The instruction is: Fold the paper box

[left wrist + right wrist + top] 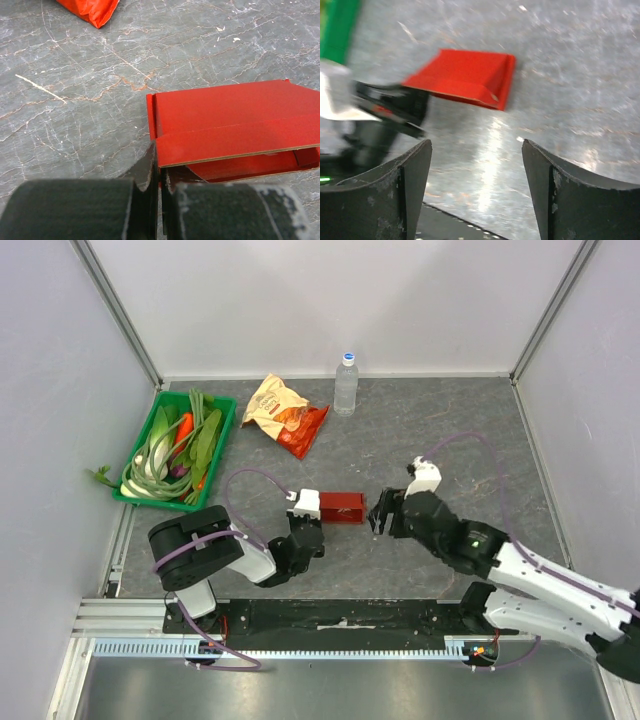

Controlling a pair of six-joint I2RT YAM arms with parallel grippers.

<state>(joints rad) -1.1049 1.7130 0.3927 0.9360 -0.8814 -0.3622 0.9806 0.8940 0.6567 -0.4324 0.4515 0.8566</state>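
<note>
My left fingers (75,210) are pressed together with only a sliver between them, and the near corner of the paper box (225,120) runs down into that sliver. I judge I have a thin cardboard wall pinched there, which anchors the box so it cannot slide while it is worked. Just beyond those fingertips the box lies low on the desk (75,125), partly formed: a long flap is folded over the top, and its raw edge stands slightly proud of the open side below.

My right fingers (395,195) stand wide apart with nothing between them. The box is ahead of them and a little to their left, clearly apart from both tips, its far end facing me. Spread like this, they are free to come in on that free end.

Well beyond my left fingers lies a snack bag (90,10), untouched.
</note>
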